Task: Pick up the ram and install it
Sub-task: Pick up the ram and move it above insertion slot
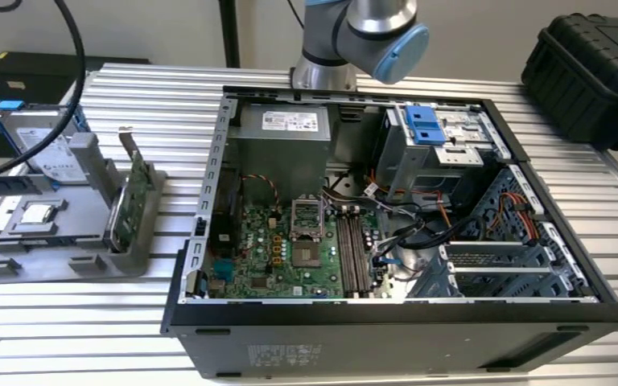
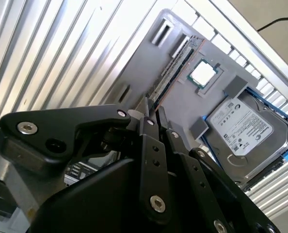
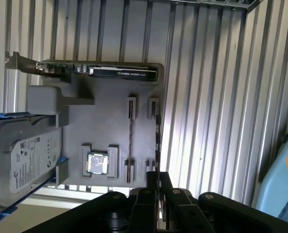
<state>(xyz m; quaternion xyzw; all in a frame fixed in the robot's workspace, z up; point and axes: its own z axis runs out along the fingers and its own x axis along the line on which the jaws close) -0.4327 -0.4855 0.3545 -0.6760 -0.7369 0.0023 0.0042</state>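
Note:
The ram (image 3: 157, 141) is held in my gripper, raised above the grey holder (image 3: 110, 121), a thin dark strip. In the second wrist view the ram (image 2: 174, 65) shows a coppery edge. My gripper (image 3: 157, 177) hovers above the holder with the ram in its grip. Its two black fingertips (image 2: 146, 104) stand close together with the thin ram between them, so my gripper (image 2: 153, 108) is closed on the ram. The motherboard's long slots (image 1: 354, 249) lie inside the open computer case (image 1: 395, 322).
The grey holder (image 1: 62, 233) lies at the exterior view's left on the ribbed metal table (image 1: 73, 322). It carries a silver drive (image 3: 23, 155), a processor chip (image 3: 96, 162) and a green card with a bracket (image 1: 126, 201). A black box (image 1: 594, 64) sits far right.

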